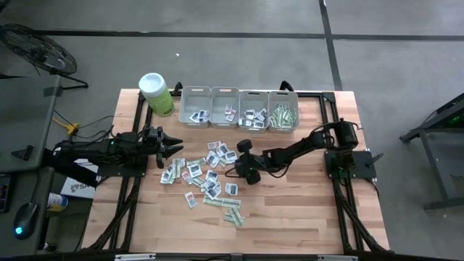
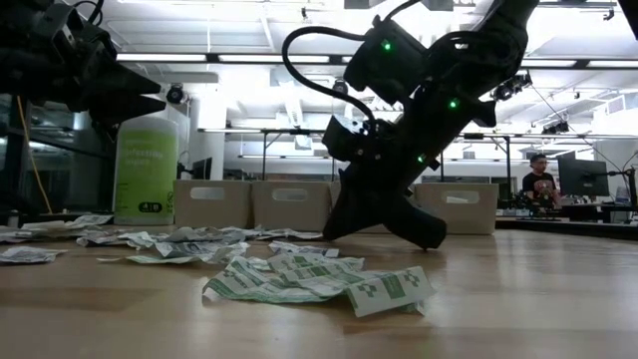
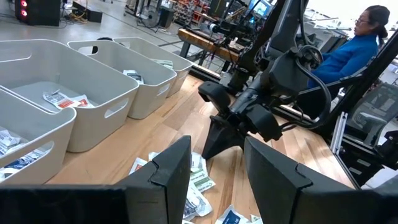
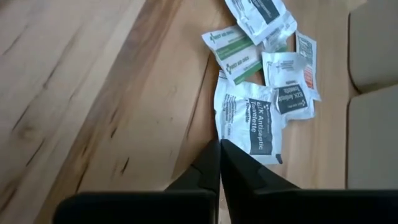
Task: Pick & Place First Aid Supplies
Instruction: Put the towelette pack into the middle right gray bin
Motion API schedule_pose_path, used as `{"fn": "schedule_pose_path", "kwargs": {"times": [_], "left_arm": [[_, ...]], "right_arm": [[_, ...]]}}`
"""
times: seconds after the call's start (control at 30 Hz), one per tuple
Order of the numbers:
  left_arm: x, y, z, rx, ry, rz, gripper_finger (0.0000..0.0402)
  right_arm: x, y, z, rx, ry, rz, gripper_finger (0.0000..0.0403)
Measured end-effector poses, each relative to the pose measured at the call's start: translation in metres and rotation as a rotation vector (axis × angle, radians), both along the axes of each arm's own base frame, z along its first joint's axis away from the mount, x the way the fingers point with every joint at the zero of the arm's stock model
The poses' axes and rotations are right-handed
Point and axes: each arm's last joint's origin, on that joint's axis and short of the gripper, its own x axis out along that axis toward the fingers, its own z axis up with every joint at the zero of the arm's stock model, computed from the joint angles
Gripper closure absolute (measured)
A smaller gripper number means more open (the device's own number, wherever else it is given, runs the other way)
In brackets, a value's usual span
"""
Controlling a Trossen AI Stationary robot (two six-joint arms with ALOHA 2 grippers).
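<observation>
The first aid packets [image 1: 206, 177] are lying scattered across the middle of the wooden table [image 1: 304, 217], near the row of grey bins [image 1: 239, 109]. The right gripper [image 4: 219, 144] is pressing down at the pile's right edge, fingers closed, tips touching a white packet [image 4: 252, 121]. The left gripper [image 1: 176, 150] is hovering open at the pile's left.

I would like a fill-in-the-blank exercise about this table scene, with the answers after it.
1. Behind the scattered packets stands a row of ___ grey bins.
2. The right gripper, at the table among the packets, has its fingers ___.
3. The green canister has a ___ lid.
4. The left gripper hovers with its fingers ___.

Answers: four; shut; white; open
</observation>
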Motion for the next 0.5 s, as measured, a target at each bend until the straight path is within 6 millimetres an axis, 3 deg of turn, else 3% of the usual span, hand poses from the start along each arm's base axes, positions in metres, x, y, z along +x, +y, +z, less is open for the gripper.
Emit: {"fn": "schedule_pose_path", "kwargs": {"times": [0.2, 0.5], "left_arm": [[0.0, 0.0, 0.0, 0.0, 0.0, 0.0, 0.0252], [0.0, 0.0, 0.0, 0.0, 0.0, 0.0, 0.0252]], "right_arm": [[0.0, 0.002, 0.001, -0.003, -0.018, -0.047, 0.0402], [-0.006, 0.014, 0.023, -0.095, -0.062, -0.089, 0.0402]]}}
